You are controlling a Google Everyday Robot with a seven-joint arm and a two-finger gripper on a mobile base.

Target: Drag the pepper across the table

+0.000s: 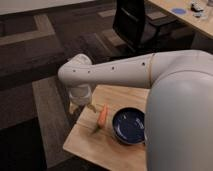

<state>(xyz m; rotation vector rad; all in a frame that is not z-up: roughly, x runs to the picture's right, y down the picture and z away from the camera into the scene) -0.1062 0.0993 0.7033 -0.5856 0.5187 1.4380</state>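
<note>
Across the foreground, a thick white robot arm [150, 70] is reaching from the right side toward the left, covering the right part of the scene. Beneath it, a light tan wooden table [90, 145] with a smooth rectangular top is standing on dark patterned carpet [35, 60]. A round dark blue bowl [129, 127], empty, is sitting on the table partly under the arm.

The pale gripper [83, 106] is hanging down from the arm's wrist over the far left corner of the table, near the table's left edge. Whether it is open or closed, I cannot tell, and it is not visibly holding anything.

A small slim orange-red pepper [102, 116], tapered like a carrot, is lying flat on the table between the gripper and the bowl, with its green stem pointing toward the viewer. It is lying well below the gripper and close to the bowl's rim. The gripper is not touching it.

Several things are likely threatening the drag. The rounded, tapered pepper is probably going to roll or pivot away under off-centre pressure. Dragging it rightward is risking a jam against the bowl. Dragging it leftward is risking a fall, since the edge is lying close behind the gripper.
</note>
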